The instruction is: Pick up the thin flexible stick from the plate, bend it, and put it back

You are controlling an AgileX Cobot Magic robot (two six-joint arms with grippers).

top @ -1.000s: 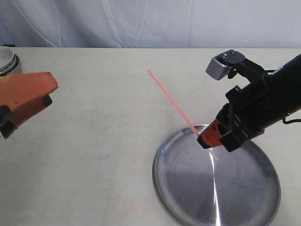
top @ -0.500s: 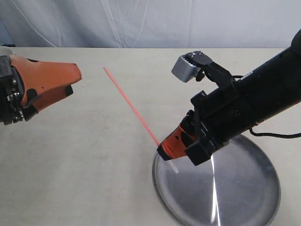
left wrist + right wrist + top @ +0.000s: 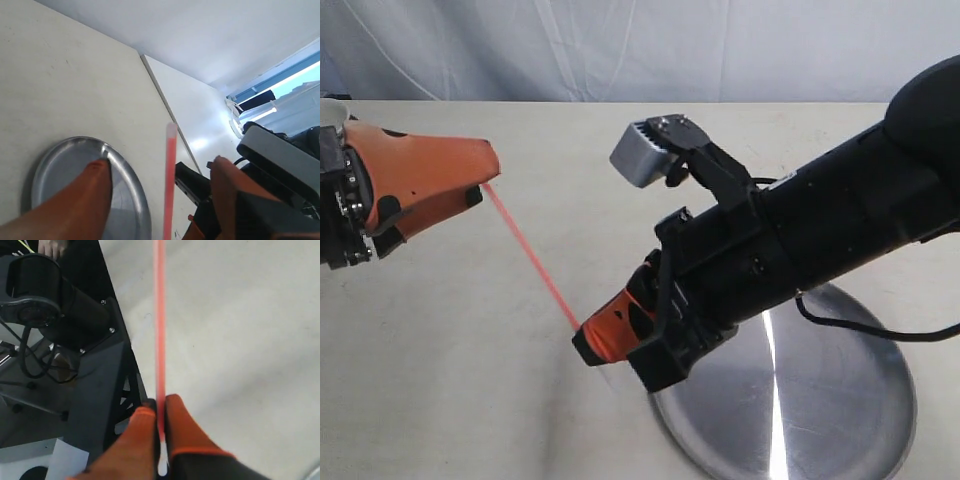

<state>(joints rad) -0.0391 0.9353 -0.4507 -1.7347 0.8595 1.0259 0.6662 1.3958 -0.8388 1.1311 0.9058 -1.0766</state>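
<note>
Nearest: large round shiny silver metal plate (image 3: 840,410) on the pale tabletop (image 3: 450,390), its far-left edge hidden under the right arm. Just beyond that rim is the right hand (image 3: 584,348), orange fingers pressed together on the thin red-orange plastic stick (image 3: 530,253) close to its pale tip. Stick is off the plate, in the air above the tabletop, straight, slanting up and away to the left hand (image 3: 483,178). Left wrist view: that hand's fingers are spread apart, stick end between them; contact not discernible.

The thin red stick (image 3: 532,258) slants straight through the air, clear of the plate (image 3: 820,400). That shiny round plate lies flat, streaked bright.
</note>
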